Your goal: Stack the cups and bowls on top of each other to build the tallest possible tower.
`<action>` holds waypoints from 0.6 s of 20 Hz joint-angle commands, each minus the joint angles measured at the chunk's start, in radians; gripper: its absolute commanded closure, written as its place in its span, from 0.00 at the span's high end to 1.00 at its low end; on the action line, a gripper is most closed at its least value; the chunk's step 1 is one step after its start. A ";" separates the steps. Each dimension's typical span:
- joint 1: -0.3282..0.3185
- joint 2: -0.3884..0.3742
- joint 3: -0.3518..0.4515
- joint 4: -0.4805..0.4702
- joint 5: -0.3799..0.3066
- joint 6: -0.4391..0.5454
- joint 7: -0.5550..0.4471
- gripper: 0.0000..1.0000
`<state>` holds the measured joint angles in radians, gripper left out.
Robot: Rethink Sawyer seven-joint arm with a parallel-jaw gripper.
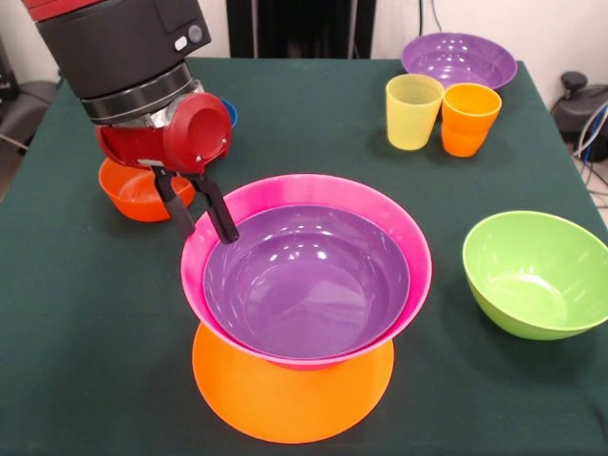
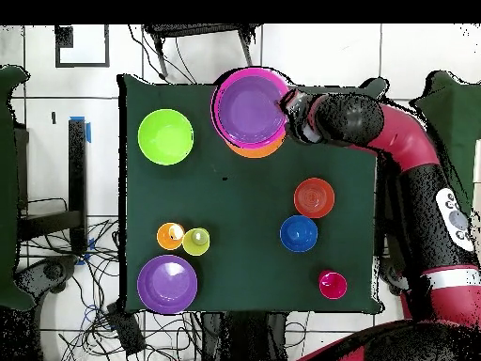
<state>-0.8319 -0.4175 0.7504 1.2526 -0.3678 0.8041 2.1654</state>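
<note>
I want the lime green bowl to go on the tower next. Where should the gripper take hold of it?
Grip the lime green bowl by its thin rim, coming straight down from above. It sits upright and open, alone on the table, so one finger can go inside the wall and one outside.

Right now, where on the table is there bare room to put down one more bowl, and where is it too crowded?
The widest bare cloth lies mid-table, bordered by the tower, lime green bowl, yellow cup and blue bowl. A second patch lies between the second purple bowl and the red cup. It is crowded beside the tower, where the gripper straddles the pink rim.
</note>
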 commanded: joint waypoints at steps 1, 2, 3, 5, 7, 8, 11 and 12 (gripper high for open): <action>0.045 -0.048 -0.028 0.084 -0.071 0.017 -0.177 1.00; 0.048 -0.057 -0.031 0.096 -0.072 0.010 -0.164 1.00; 0.051 -0.063 -0.033 0.105 -0.072 0.002 -0.152 1.00; 0.055 -0.073 -0.038 0.123 -0.074 -0.012 -0.132 1.00; 0.062 -0.086 -0.044 0.126 -0.073 -0.005 -0.119 1.00; 0.067 -0.100 -0.048 0.132 -0.072 -0.002 -0.108 1.00; 0.079 -0.154 -0.059 0.177 -0.062 0.001 -0.065 1.00; 0.083 -0.164 -0.063 0.184 -0.058 0.006 -0.055 1.00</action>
<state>-0.8064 -0.5194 0.7472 1.3329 -0.3736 0.8043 2.1654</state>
